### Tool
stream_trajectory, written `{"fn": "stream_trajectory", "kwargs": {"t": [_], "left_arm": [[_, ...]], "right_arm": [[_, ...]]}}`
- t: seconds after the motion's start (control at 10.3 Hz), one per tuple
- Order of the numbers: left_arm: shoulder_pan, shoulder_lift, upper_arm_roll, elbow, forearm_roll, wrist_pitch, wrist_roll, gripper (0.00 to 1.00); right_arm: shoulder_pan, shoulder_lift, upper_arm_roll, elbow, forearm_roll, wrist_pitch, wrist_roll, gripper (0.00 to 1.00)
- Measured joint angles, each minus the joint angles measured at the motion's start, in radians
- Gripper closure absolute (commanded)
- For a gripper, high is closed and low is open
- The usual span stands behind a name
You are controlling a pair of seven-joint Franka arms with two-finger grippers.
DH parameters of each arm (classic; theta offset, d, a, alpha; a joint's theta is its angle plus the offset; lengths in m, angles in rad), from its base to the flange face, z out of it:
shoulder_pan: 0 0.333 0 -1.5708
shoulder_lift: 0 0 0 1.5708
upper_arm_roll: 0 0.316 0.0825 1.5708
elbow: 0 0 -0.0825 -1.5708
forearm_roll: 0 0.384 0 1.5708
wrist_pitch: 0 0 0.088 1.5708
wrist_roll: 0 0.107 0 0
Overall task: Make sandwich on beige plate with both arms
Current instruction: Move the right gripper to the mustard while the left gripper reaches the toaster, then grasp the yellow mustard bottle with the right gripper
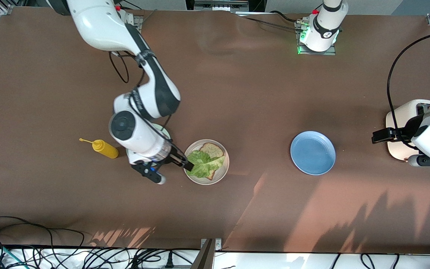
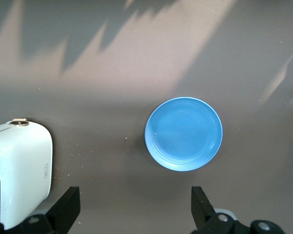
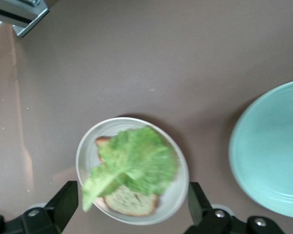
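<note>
The beige plate lies mid-table and holds one slice of brown toast with a ruffled green lettuce leaf on top. My right gripper is open and empty, over the plate's rim toward the right arm's end, close to the leaf's edge. In the right wrist view, the plate, toast and lettuce lie between the spread fingertips. My left gripper is open and empty, over bare table between the toaster and the blue plate. I see no second toast slice on the plate.
A mint-green plate lies beside the beige plate, mostly hidden under the right arm. A yellow squeeze bottle lies toward the right arm's end. A blue plate and a white toaster are toward the left arm's end.
</note>
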Motion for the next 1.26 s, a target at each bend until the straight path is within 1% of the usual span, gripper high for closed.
{"fn": "stream_trajectory", "kwargs": {"t": [0.19, 0.39, 0.48, 0.58, 0.68, 0.77, 0.97, 1.26], "left_arm": [[0.000, 0.000, 0.001, 0.000, 0.000, 0.000, 0.000, 0.00], [0.011, 0.000, 0.007, 0.000, 0.001, 0.000, 0.013, 0.00], [0.031, -0.001, 0.012, 0.000, 0.002, 0.000, 0.051, 0.00], [0.065, -0.001, 0.015, 0.000, 0.003, 0.000, 0.102, 0.00], [0.108, -0.001, 0.017, 0.000, 0.003, 0.000, 0.150, 0.00], [0.152, -0.001, 0.018, 0.000, 0.003, 0.000, 0.187, 0.00], [0.232, 0.000, 0.019, -0.001, 0.011, 0.000, 0.252, 0.00], [0.333, 0.024, 0.019, -0.008, 0.115, 0.000, 0.401, 0.00]], "right_arm": [[-0.078, -0.119, 0.030, -0.120, 0.000, -0.056, -0.160, 0.00], [-0.177, -0.236, 0.069, -0.263, 0.000, -0.072, -0.389, 0.00], [-0.221, -0.294, 0.075, -0.333, 0.000, -0.089, -0.514, 0.00], [-0.268, -0.348, 0.077, -0.391, 0.000, -0.133, -0.647, 0.00], [-0.315, -0.386, 0.078, -0.426, 0.000, -0.188, -0.788, 0.00], [-0.356, -0.409, 0.079, -0.446, 0.000, -0.228, -0.949, 0.00], [-0.412, -0.420, 0.080, -0.462, -0.008, -0.252, -1.217, 0.00], [-0.522, -0.409, 0.079, -0.482, -0.018, -0.252, -1.663, 0.00]]}}
